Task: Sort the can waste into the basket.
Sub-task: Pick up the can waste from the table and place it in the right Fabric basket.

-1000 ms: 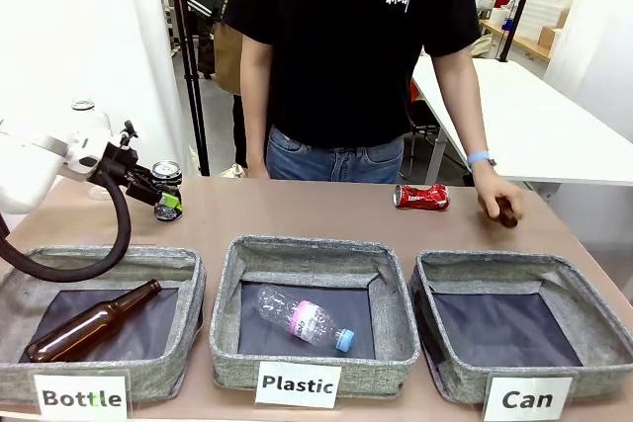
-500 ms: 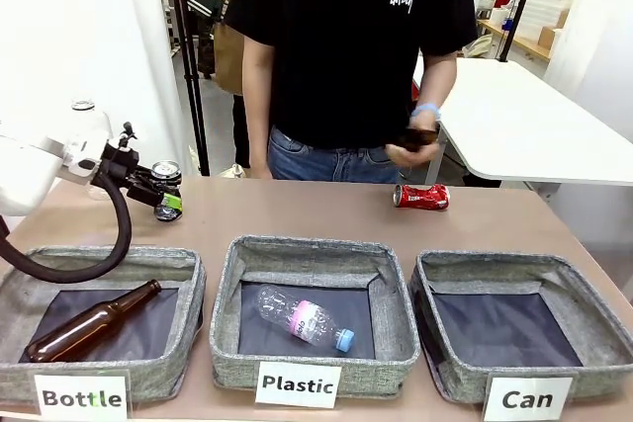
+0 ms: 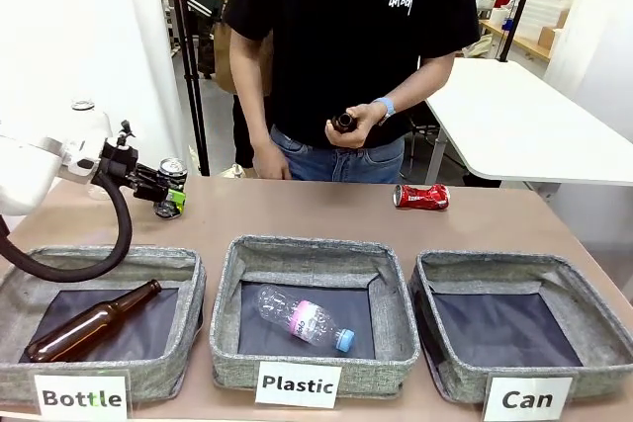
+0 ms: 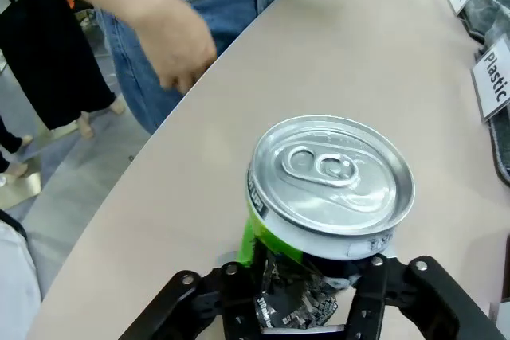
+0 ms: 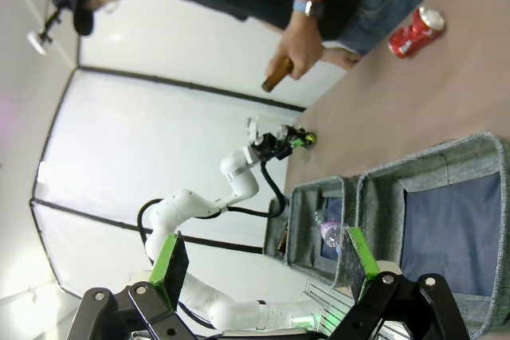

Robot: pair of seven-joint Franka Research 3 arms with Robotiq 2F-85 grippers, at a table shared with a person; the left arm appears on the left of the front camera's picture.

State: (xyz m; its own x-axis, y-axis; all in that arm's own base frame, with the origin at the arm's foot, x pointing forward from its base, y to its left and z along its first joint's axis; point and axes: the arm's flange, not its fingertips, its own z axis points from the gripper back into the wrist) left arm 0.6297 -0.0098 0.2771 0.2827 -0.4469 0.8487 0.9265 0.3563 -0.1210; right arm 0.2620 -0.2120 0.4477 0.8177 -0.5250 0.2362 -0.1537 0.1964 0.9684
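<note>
My left gripper clasps the black-and-silver can; the red can lies on its side, well apart.

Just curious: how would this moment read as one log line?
left gripper: shut on black-and-silver metal drink can | right gripper: open | red metal can: lying on table | grey fabric basket labelled Can: empty

front cam faces person across table; left wrist close; all share red can.
</note>
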